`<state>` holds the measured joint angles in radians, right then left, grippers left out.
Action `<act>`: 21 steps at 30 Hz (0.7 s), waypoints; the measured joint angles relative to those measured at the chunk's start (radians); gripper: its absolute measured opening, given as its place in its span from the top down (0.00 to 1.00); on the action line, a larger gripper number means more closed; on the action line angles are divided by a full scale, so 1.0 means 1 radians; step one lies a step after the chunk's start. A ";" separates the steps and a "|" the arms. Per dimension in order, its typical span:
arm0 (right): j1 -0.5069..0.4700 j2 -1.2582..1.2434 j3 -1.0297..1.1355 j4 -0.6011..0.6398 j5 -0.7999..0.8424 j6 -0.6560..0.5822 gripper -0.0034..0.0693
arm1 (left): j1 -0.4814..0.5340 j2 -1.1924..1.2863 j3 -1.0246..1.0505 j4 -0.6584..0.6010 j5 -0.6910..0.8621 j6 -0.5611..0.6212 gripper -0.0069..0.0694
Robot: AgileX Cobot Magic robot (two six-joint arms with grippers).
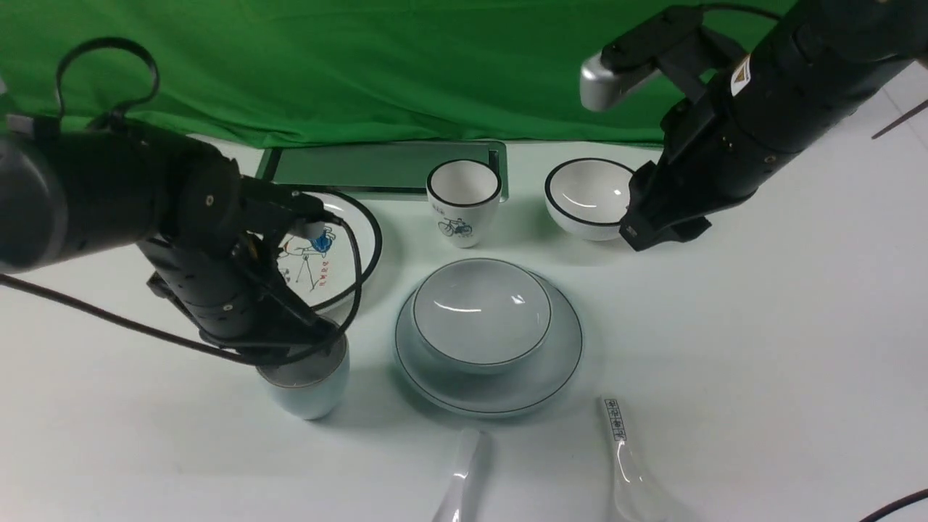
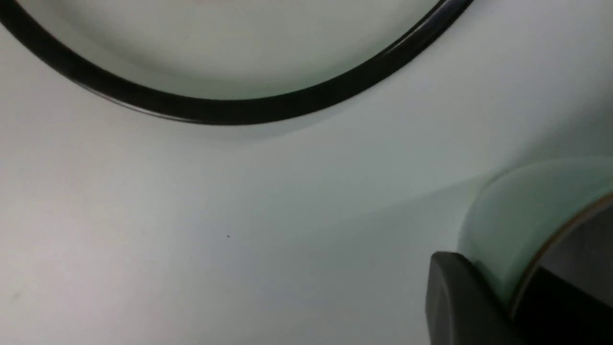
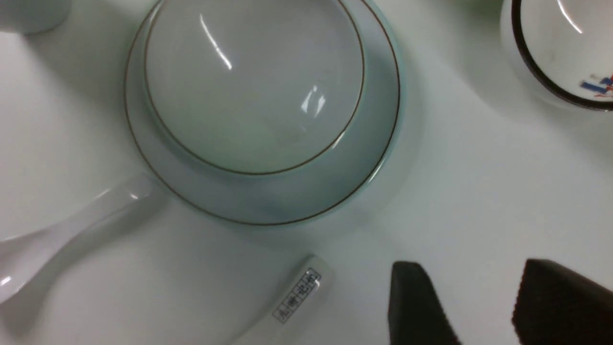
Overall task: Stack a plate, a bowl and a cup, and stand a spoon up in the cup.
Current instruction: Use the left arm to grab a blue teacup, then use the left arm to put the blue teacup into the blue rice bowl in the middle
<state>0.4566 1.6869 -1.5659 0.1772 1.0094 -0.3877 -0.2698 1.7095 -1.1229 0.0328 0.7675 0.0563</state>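
Observation:
The pale blue plate (image 1: pixel 562 362) lies at the table's middle with the shallow bowl (image 1: pixel 481 310) standing in it; both show in the right wrist view, plate (image 3: pixel 378 158) and bowl (image 3: pixel 254 86). My left gripper (image 1: pixel 312 348) is shut on the rim of the pale blue cup (image 1: pixel 308 391), left of the plate. In the left wrist view the gripper (image 2: pixel 503 282) has one finger outside the cup wall (image 2: pixel 517 215) and one inside. The plain white spoon (image 1: pixel 464 475) lies near the front edge. My right gripper (image 1: pixel 652 232) (image 3: pixel 474 273) is open and empty, raised at the back right.
A labelled spoon (image 1: pixel 623 449) lies right of the plain one. At the back stand a bicycle cup (image 1: pixel 464 199), a black-rimmed bowl (image 1: pixel 587 196) and a tray (image 1: pixel 384 170). A cartoon plate (image 1: pixel 362 225) lies behind my left arm.

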 joint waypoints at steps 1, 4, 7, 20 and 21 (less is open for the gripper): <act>0.000 -0.003 0.000 0.000 0.023 0.000 0.52 | 0.000 -0.009 -0.013 0.000 0.021 0.005 0.92; -0.001 -0.009 0.000 0.000 0.057 0.000 0.54 | -0.005 -0.030 -0.047 -0.009 0.057 0.007 0.92; -0.001 -0.043 0.000 0.000 0.089 0.000 0.58 | -0.055 -0.079 -0.165 -0.112 0.058 0.083 0.92; -0.001 -0.154 -0.001 0.000 0.093 0.000 0.60 | -0.198 0.322 -0.677 -0.179 0.249 0.157 0.92; -0.001 -0.154 -0.001 0.000 0.094 0.000 0.60 | -0.198 0.350 -0.697 -0.175 0.269 0.157 0.92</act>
<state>0.4557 1.5328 -1.5667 0.1772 1.1034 -0.3877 -0.4679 2.0598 -1.8201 -0.1424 1.0369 0.2132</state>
